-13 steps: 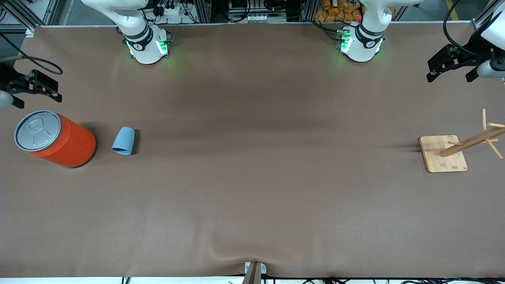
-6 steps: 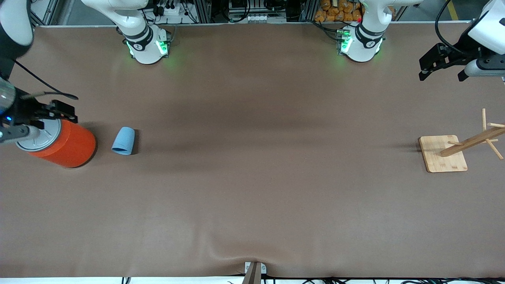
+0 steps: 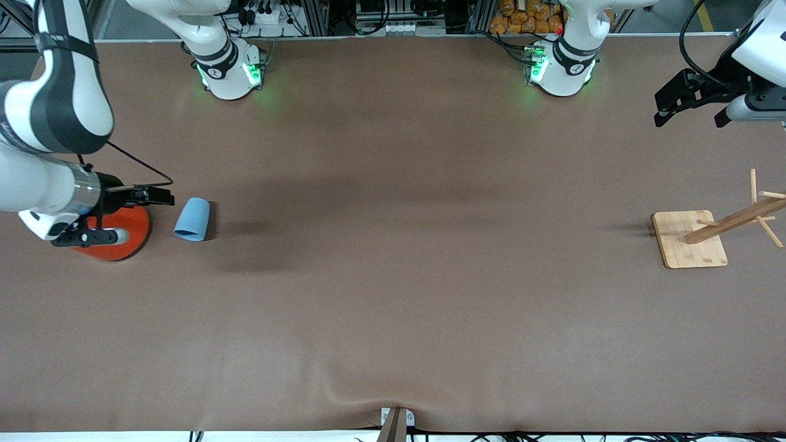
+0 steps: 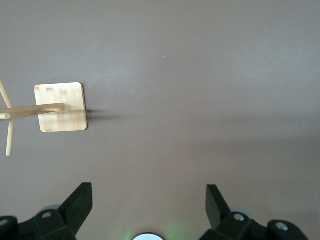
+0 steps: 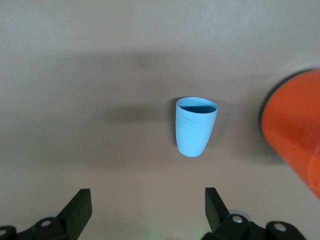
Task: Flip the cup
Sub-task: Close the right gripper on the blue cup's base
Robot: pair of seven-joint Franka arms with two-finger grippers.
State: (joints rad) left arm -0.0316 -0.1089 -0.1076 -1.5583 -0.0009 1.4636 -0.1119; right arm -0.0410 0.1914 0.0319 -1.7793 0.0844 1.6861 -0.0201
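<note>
Brown tabletop: right end effector (image 3: 161,196), open, partly hides orange can (image 3: 123,236) beside cup (image 3: 193,219).

Cup (image 3: 192,219) just beside can (image 3: 116,236).

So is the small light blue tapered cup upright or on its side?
On its side: the small light blue tapered cup lies on the table, its dark opening facing sideways.

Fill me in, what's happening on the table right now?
The right gripper hangs open over the orange can, beside the light blue cup, which lies on its side untouched, its mouth showing in the right wrist view. The left gripper waits open in the air at the left arm's end of the table, near the wooden rack.
</note>
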